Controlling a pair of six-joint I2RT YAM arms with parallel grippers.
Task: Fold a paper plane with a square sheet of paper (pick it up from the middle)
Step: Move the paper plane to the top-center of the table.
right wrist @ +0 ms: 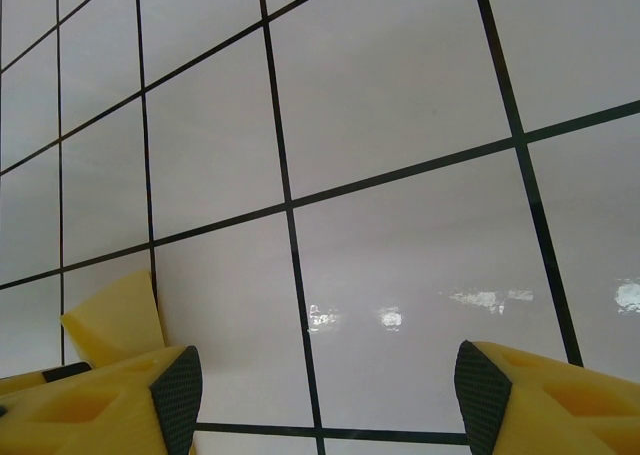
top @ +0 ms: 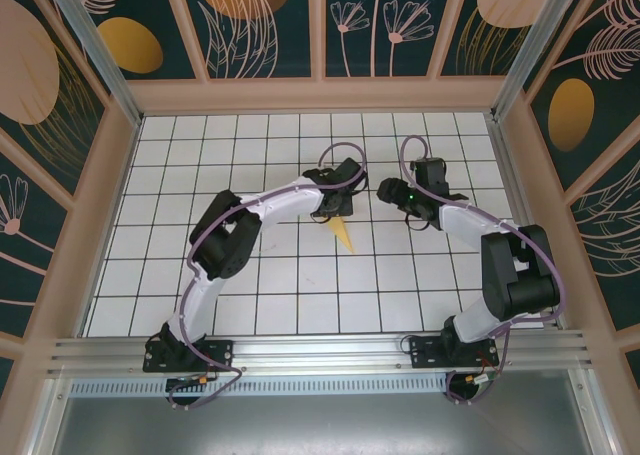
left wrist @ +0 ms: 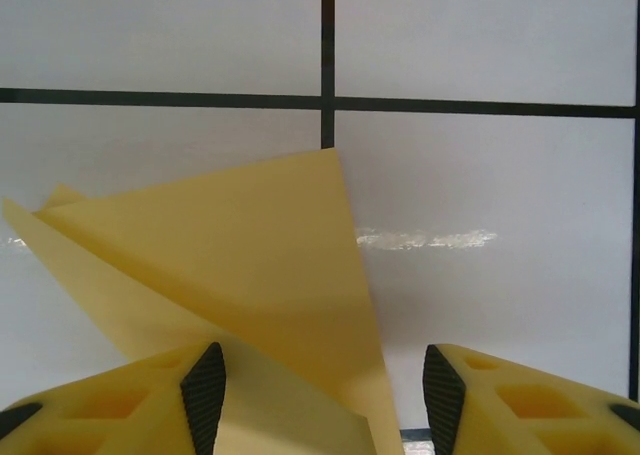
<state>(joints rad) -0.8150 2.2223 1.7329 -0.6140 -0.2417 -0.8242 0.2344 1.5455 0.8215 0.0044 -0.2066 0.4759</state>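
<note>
Top external view: the paper plane (top: 344,235) lies near the middle of the worktop (top: 250,275), a slim yellow wedge with its point towards the near edge; its far end is hidden under the left gripper (top: 335,207), so I cannot tell how that end is folded. Judging by the narrow pointed shape, the main folds look done; what may be left is opening the wings and letting go. The right gripper (top: 388,189) hovers just beside it on the right, apart from the paper. Grid tiles lie bare all round; the walls (top: 108,185) and the worktop's edges are well apart from both grippers, so there is room to draw back in any direction.

Left wrist view: the left gripper (left wrist: 322,380) stands parted; the paper plane (left wrist: 250,265) rises between its fingers (left wrist: 204,385), lying against the one on the left of this view, with clear worktop (left wrist: 480,175) showing before the other; it looks loose rather than pinched. Two layers meet at a sharp upper corner.

Right wrist view: the right gripper (right wrist: 320,385) is wide apart with nothing between its fingers; bare worktop (right wrist: 400,175) lies beneath.
</note>
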